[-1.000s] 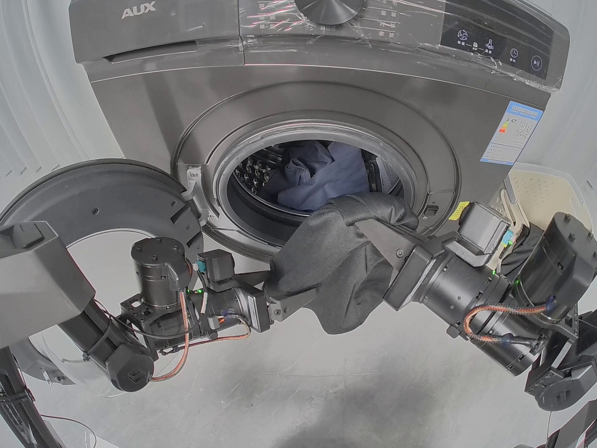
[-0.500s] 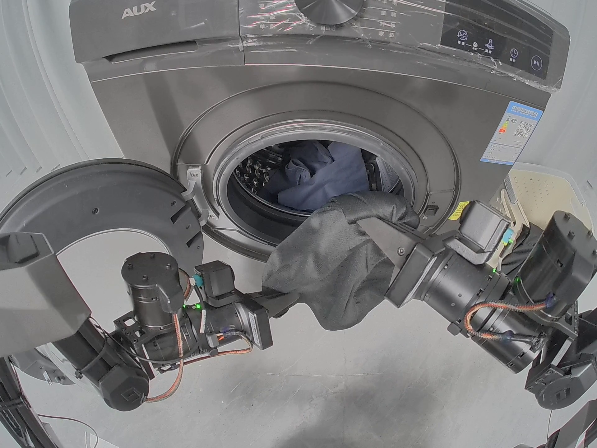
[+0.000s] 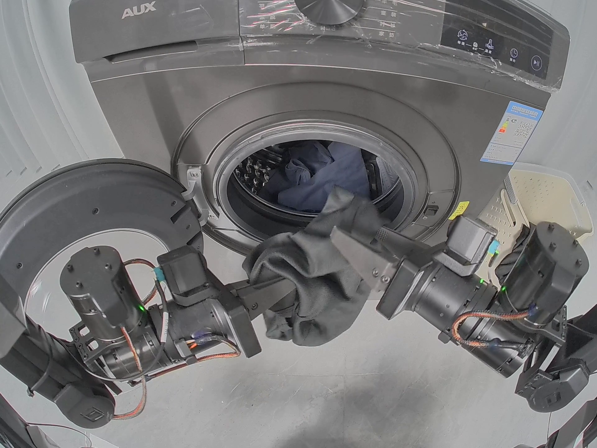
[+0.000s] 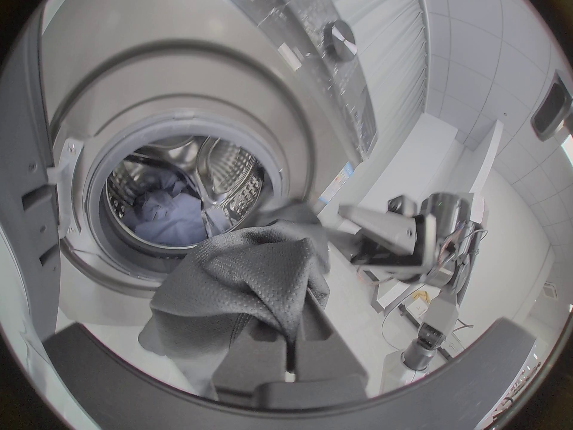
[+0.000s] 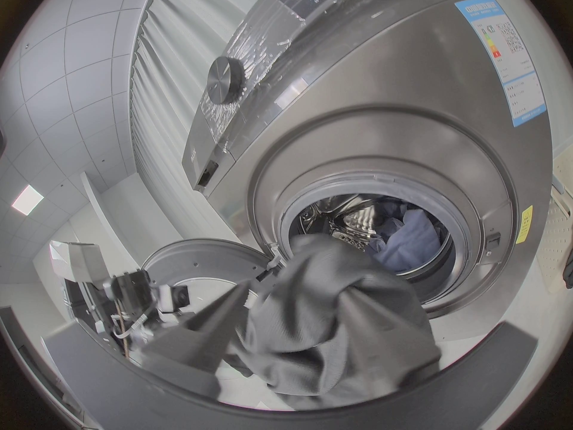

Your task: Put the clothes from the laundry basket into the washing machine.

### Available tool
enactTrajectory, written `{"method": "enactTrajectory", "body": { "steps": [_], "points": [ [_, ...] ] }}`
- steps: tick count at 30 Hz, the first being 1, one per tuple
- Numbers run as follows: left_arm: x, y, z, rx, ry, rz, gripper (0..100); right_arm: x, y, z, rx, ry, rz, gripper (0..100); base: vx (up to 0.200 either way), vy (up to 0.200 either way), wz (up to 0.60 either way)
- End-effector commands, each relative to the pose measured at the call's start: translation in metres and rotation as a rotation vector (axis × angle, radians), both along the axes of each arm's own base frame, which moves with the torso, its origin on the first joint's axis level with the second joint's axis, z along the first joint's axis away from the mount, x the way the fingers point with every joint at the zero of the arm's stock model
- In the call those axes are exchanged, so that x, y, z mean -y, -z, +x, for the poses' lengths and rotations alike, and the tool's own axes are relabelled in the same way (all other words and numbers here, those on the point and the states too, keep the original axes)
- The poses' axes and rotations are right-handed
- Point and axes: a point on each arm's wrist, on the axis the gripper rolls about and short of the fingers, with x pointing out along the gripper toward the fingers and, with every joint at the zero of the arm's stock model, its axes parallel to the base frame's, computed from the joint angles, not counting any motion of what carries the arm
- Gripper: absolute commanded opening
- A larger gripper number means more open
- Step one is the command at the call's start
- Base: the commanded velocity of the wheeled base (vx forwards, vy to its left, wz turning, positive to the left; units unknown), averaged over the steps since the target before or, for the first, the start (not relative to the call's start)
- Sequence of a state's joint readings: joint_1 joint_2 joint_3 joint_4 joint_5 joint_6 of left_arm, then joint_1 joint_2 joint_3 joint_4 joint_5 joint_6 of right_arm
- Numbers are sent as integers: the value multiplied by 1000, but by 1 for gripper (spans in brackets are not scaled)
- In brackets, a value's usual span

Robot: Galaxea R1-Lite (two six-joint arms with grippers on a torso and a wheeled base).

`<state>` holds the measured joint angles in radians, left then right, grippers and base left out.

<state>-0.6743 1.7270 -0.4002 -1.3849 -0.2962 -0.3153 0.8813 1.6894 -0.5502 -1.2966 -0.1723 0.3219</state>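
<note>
Grey floor fronts washing machine [image 3: 186, 101]. Dark garment [image 3: 317, 281] hangs just near of drum mouth [image 3: 221, 182]. Left claw [image 3: 283, 284] clenched on it; right claw [image 3: 357, 234] spread, cloth-draped, nearer mouth.

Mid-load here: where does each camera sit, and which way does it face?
Head view: on the head, facing forward and down at the washing machine; both arms show, meeting at the dark garment.
Left wrist view: on the left wrist, facing the open drum; its left pincer clamps the garment, right pincer beyond.
Right wrist view: on the right wrist, facing the drum; its open fingers straddle the garment.
Shared: both wrist views show blue clothes in the drum.
</note>
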Motion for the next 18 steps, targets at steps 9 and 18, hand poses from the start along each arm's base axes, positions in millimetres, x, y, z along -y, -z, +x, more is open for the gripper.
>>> {"method": "enactTrajectory", "body": {
  "steps": [9, 18],
  "points": [
    [-1, -26, -6, 76, -5, -72, 0, 7, 33, -6, -66, 1, -127, 100, 0, 0, 0],
    [-2, -28, -6, 81, -14, -79, 0, 7, 39, -7, -70, -2, -163, 100, 0, 0, 0]
  ]
}}
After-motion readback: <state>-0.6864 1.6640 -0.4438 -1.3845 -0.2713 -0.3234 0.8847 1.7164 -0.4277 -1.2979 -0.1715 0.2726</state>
